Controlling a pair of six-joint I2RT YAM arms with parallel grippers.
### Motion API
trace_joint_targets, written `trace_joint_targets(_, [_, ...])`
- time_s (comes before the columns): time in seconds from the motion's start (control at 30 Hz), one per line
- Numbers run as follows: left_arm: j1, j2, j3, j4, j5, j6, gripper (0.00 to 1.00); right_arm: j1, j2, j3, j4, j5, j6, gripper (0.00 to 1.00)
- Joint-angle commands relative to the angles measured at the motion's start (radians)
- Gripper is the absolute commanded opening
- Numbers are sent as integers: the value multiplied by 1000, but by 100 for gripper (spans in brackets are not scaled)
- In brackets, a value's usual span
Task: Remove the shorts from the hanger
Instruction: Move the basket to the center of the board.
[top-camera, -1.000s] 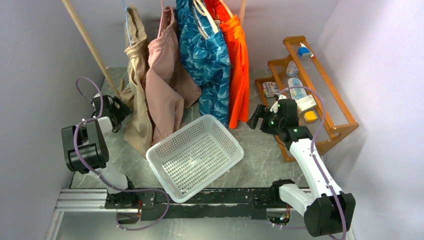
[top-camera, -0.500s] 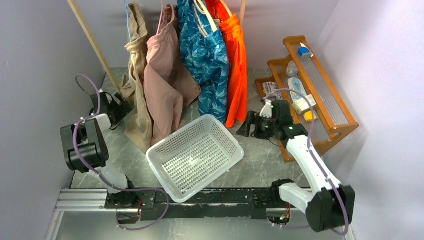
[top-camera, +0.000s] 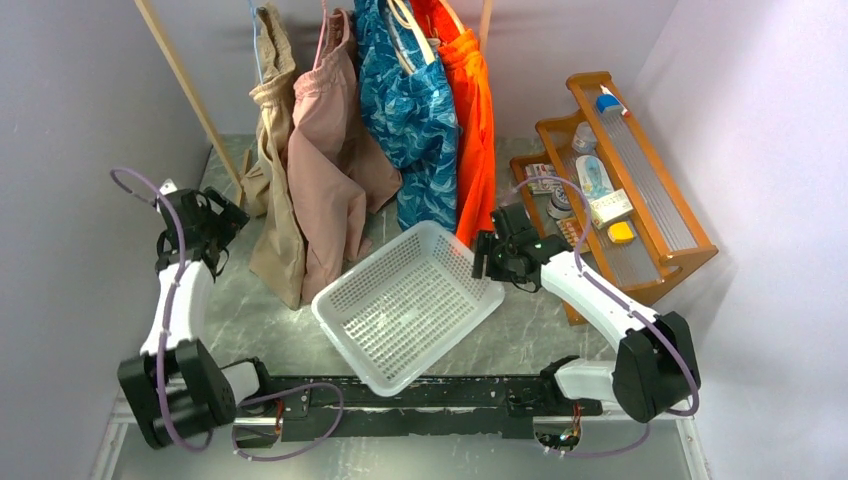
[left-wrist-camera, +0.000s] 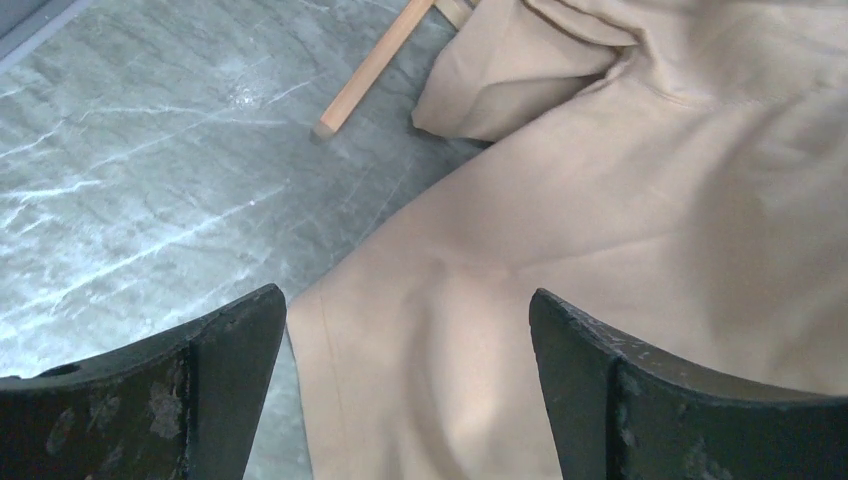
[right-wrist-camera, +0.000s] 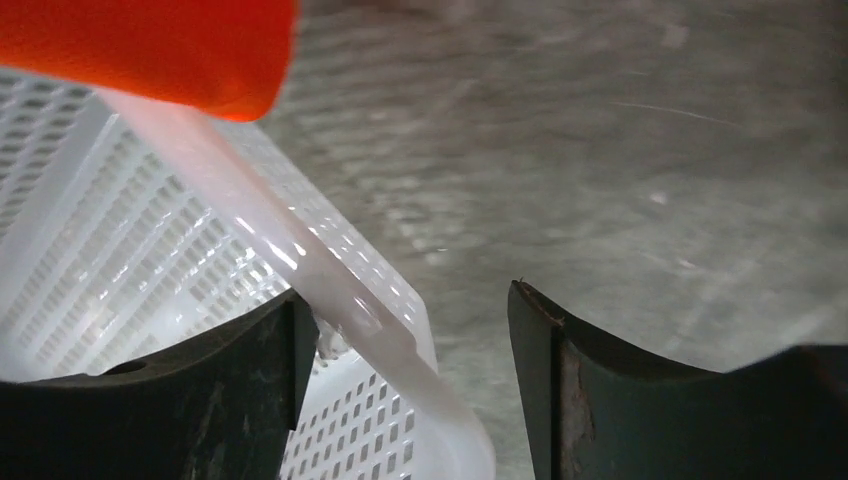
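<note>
Four shorts hang from the rack: tan (top-camera: 268, 150), pink (top-camera: 325, 160), blue patterned (top-camera: 412, 130) and orange (top-camera: 478, 120). My left gripper (top-camera: 226, 222) is open just left of the tan shorts' lower leg. In the left wrist view the tan fabric (left-wrist-camera: 560, 220) fills the space beyond the open left gripper (left-wrist-camera: 405, 340), not gripped. My right gripper (top-camera: 487, 256) is open at the right corner of the white basket (top-camera: 372, 265). In the right wrist view the basket rim (right-wrist-camera: 330, 270) passes between the open gripper's (right-wrist-camera: 405, 345) fingers, close to the left one. The orange hem (right-wrist-camera: 150, 45) hangs above.
A wooden shelf (top-camera: 640, 200) with small bottles and boxes stands at the right. The rack's wooden leg (top-camera: 190, 95) slants down at the left, its foot (left-wrist-camera: 370, 70) resting on the grey marbled floor. The arms' rail (top-camera: 400, 395) runs along the near edge.
My right gripper moved left and down to the basket's right corner, and the basket shifted right and turned. My left arm stretched out, its gripper now a little farther left by the tan shorts.
</note>
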Motion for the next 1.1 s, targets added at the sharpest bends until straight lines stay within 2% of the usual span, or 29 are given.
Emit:
trace_joint_targets(0.0, [5, -195, -52, -114, 89, -23, 95, -6, -53, -7, -122, 362, 160, 72])
trace_joint_targets(0.1, [4, -343, -100, -165, 206, -29, 95, -21, -175, -48, -186, 512, 258, 76])
trace_joint_targets(0.17, [2, -440, -136, -188, 308, -28, 95, -68, -249, -52, -187, 566, 269, 78])
trace_joint_targets(0.2, [1, -479, -152, -200, 366, -29, 96, -106, -272, -52, -151, 544, 227, 78])
trace_joint_targets(0.27, [-3, -538, -162, -217, 481, -5, 96, -216, -274, -33, -82, 406, 120, 78])
trace_joint_targets(0.33, [-39, -560, -155, -233, 559, 29, 95, -300, -225, 41, -125, 291, 72, 81])
trace_joint_targets(0.4, [-95, -567, -136, -255, 584, 69, 95, -312, -203, 106, -199, 246, 70, 84])
trace_joint_targets(0.43, [-121, -572, -119, -274, 583, 89, 99, -312, -205, 125, -233, 200, 87, 85])
trace_joint_targets(0.5, [-164, -574, -72, -314, 602, 125, 95, -312, -236, 148, -302, 112, 114, 86])
trace_joint_targets(0.67, [-272, -547, -4, -268, 764, 129, 98, -312, -445, 43, -366, -65, 196, 93])
trace_joint_targets(0.8, [-403, -490, 52, -312, 727, 200, 96, -313, -532, -70, -434, -149, 275, 93])
trace_joint_targets(0.9, [-554, -437, 57, -279, 669, 247, 97, -311, -563, -160, -394, -287, 300, 93])
trace_joint_targets(1.07, [-815, -163, 165, -339, 390, 323, 98, -311, -568, -219, -298, -372, 347, 92])
